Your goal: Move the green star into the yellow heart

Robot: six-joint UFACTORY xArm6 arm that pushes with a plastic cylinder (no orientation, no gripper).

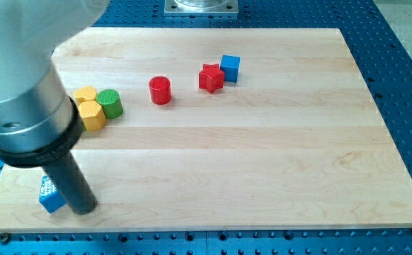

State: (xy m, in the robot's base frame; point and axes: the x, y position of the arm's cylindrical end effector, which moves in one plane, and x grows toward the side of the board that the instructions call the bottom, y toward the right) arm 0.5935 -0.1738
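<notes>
- Camera view: the green block (110, 103), rounded here rather than clearly a star, sat at the view's left, touching the two yellow blocks (89, 109); none showed a plain heart shape.
- It looked light, stiff and likely to slide easily on the wooden board (262, 163). With no hold possible, it should be pushed on its flat side, squarely, or it might spin away.
- My tip (83, 210) rested near the view's bottom left, just beside a blue block (51, 200), well apart from the green block.
- The arm had no fingers and held nothing.
</notes>
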